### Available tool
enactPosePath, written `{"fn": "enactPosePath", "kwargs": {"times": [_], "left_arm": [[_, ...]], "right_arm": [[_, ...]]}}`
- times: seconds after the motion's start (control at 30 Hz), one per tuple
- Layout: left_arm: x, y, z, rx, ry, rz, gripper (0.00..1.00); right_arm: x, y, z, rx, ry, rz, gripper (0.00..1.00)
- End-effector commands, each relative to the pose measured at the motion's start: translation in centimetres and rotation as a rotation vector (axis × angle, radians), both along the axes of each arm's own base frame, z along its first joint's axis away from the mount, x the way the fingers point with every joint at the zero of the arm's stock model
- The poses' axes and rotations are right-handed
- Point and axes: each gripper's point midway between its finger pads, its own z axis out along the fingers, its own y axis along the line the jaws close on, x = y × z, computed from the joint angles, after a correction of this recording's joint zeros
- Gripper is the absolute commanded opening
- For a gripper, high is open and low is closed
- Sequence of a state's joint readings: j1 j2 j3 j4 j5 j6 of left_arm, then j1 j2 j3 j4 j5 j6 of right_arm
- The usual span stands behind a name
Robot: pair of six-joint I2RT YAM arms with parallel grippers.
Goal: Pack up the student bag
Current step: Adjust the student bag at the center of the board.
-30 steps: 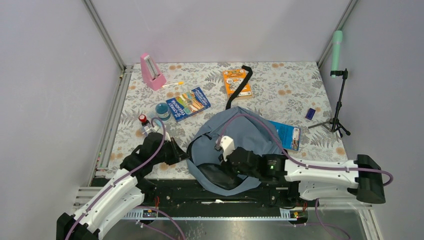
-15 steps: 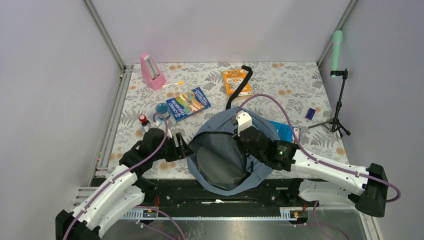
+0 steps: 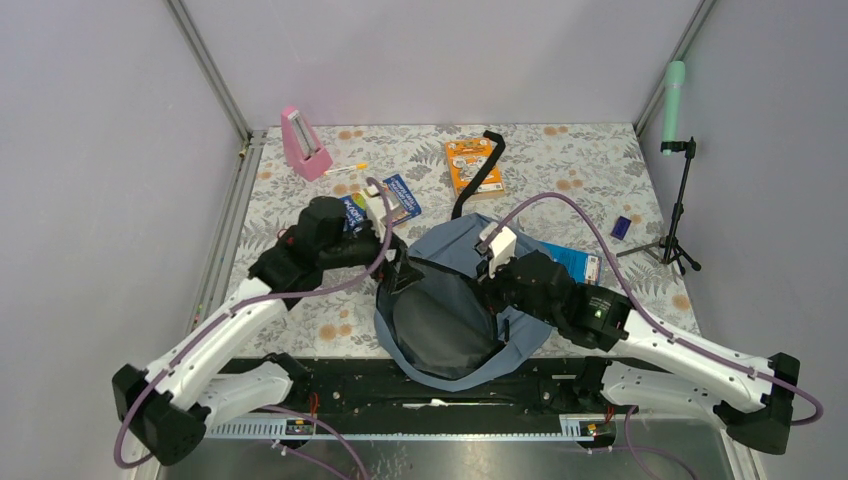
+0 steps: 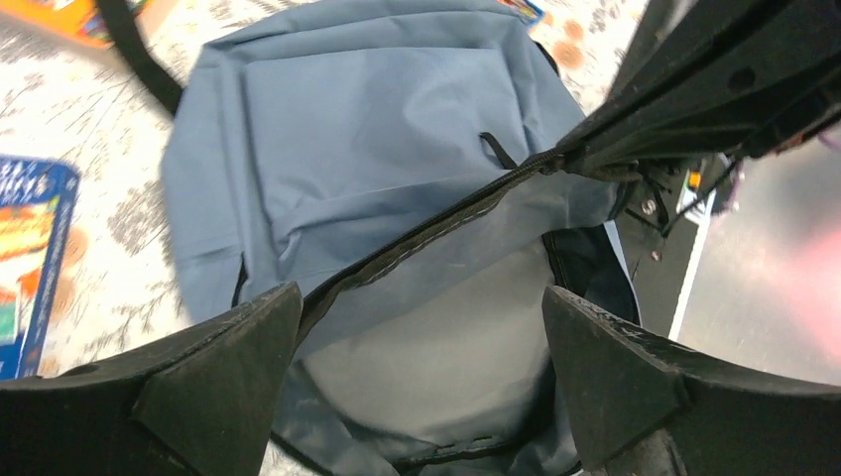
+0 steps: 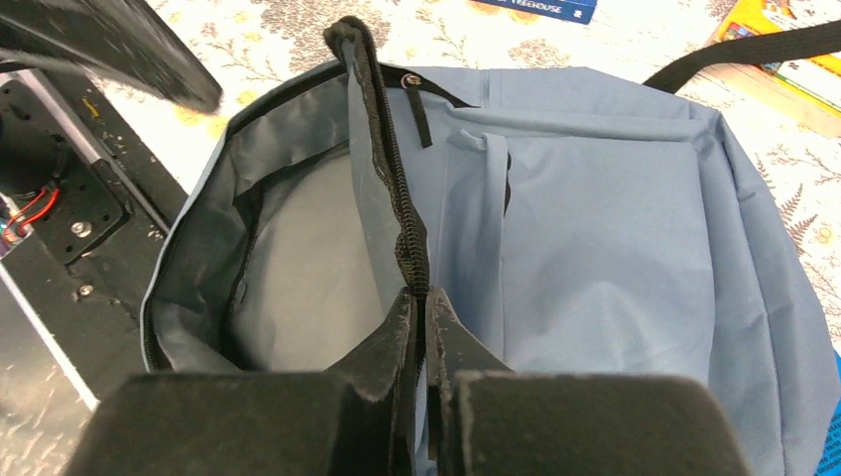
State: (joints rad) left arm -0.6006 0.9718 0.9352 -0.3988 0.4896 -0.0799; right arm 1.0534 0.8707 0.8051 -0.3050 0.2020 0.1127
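Floral-print table (image 3: 600,170) inside plain grey walls (image 3: 450,60). student bag (image 3: 455,248) lies near-centre, front pocket up, its near end hanging over the table edge onto the black base rail (image 3: 340,385). Main zip is undone, the mouth gapes toward the arms and dark grey lining shows. Its black strap (image 3: 478,185) trails away across the orange book (image 3: 468,162). right gripper (image 3: 492,290) is clamped on the zipper edge of the bag's upper flap: wrist view shows both fingers (image 5: 382,347) pinched together on the tape, edge held up off the lining. left gripper (image 3: 400,272) sits at the left side of the mouth, fingers (image 4: 228,367) spread wide, gripping nothing. Bag rim is just under it, contact unclear. Blue book (image 3: 402,195) is beyond the left arm, partly hidden by it. Blue booklet (image 3: 582,266) pokes out from the bag's right side. Pink metronome (image 3: 303,145) stands far-left. Black tripod (image 3: 680,215) stands at the right edge. Small blue block (image 3: 620,227) is near the tripod, pen (image 3: 346,168) just beside the metronome.
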Motion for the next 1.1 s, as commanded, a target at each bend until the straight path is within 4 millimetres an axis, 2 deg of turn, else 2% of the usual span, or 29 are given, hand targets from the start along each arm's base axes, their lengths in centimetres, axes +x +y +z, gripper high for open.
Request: {"fn": "enactPosePath", "kwargs": {"times": [0.0,0.17,0.27,0.37,0.47,0.6,0.7,0.8,0.93,0.97,1.0,1.07], "left_arm": [[-0.6,-2.9,1.3,-0.038,-0.237,-0.277,0.98],[-1.4,-4.8,-0.1,-0.086,-0.169,-0.388,0.99],[-0.3,-5.4,-1.8,-0.041,-0.160,-0.356,0.99],[1.1,-6.5,-2.5,-0.051,-0.204,-0.300,0.99],[1.8,-7.1,-2.0,-0.062,-0.267,-0.270,0.99],[1.2,-7.7,-2.3,-0.077,-0.262,-0.317,0.99],[0.3,-8.3,-3.9,-0.048,-0.168,-0.373,0.93],[-0.3,-8.6,-5.4,0.006,-0.070,-0.402,0.78],[0.1,-8.8,-6.3,0.082,0.008,-0.384,0.25],[0.4,-8.7,-6.1,0.093,0.013,-0.362,0.10],[0.9,-8.7,-5.5,0.100,0.008,-0.338,0.00],[0.9,-8.5,-4.4,0.088,0.000,-0.313,0.00]], "right_arm": [[-0.2,0.6,3.0,0.094,-0.038,0.031,0.00],[-0.7,0.0,2.7,0.090,-0.028,0.033,0.00],[-0.9,-0.1,2.6,0.095,-0.018,0.038,0.00],[-1.1,-0.2,2.5,0.103,-0.012,0.036,0.00],[-1.1,-0.4,2.3,0.099,-0.007,0.029,0.00],[-1.1,-0.8,2.3,0.106,-0.008,0.010,0.00],[-1.0,-1.1,2.5,0.112,-0.016,-0.005,0.00],[-0.6,-1.4,2.8,0.116,-0.025,-0.028,0.00],[0.2,-2.1,2.9,0.110,-0.037,-0.097,0.00],[0.6,-2.5,2.8,0.098,-0.039,-0.131,0.00],[1.0,-3.0,2.7,0.090,-0.040,-0.174,0.00],[2.0,-4.4,2.3,0.058,-0.047,-0.272,0.02]]}}
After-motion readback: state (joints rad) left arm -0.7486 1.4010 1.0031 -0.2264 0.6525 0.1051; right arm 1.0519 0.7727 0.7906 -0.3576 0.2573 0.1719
